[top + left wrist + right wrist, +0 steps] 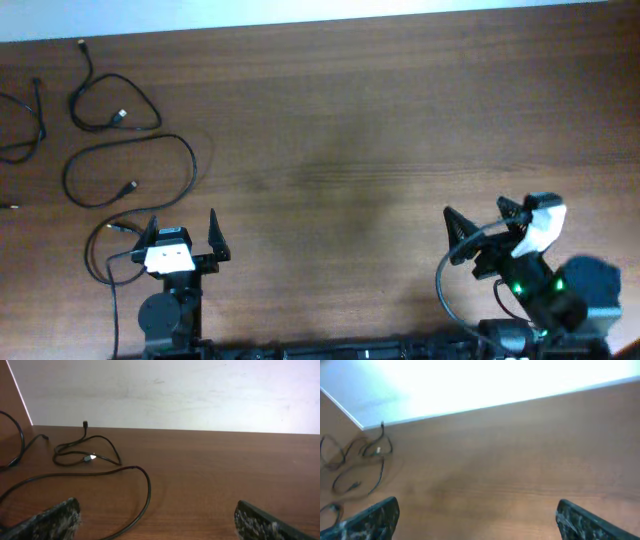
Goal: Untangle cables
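Note:
Several thin black cables lie as separate loops at the table's left. One cable (105, 100) with a silver plug curls at the far left back; it also shows in the left wrist view (95, 442). A larger loop (150, 145) lies below it and runs between the left fingers' view (145, 490). Another cable (25, 130) crosses the left edge. A small loop (100, 245) ends beside my left gripper (183, 232), which is open and empty. My right gripper (485, 225) is open and empty at the front right, far from the cables (365, 467).
The wooden table (380, 130) stretches wide between the arms. Its far edge meets a white wall (175, 390). Thicker black arm wires (445, 290) hang by the right arm base.

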Action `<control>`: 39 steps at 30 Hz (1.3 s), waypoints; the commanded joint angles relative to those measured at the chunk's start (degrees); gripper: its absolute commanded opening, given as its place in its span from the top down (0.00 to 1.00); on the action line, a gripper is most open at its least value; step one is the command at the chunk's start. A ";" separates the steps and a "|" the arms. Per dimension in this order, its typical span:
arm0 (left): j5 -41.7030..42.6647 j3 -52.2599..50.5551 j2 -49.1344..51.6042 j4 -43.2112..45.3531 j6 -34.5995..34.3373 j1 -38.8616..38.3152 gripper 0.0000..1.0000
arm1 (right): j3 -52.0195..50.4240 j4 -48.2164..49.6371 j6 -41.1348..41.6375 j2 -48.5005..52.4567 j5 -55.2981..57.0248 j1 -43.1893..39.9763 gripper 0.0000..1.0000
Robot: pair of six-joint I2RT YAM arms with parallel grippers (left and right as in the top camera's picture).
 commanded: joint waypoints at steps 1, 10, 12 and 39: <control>-0.42 -0.46 -0.26 0.04 -0.74 0.31 0.02 | -5.55 5.55 -0.68 -4.92 4.13 0.37 0.01; -0.42 -0.46 -0.26 0.04 -0.74 0.31 0.01 | -21.27 29.18 0.74 -9.03 12.66 0.37 0.01; -0.42 -0.46 -0.26 0.04 -0.74 0.31 0.01 | -25.64 29.51 3.87 -12.83 16.44 0.37 0.01; -0.42 -0.46 -0.26 0.04 -0.74 0.31 0.01 | -34.03 32.46 -14.80 -13.73 20.94 1.11 0.01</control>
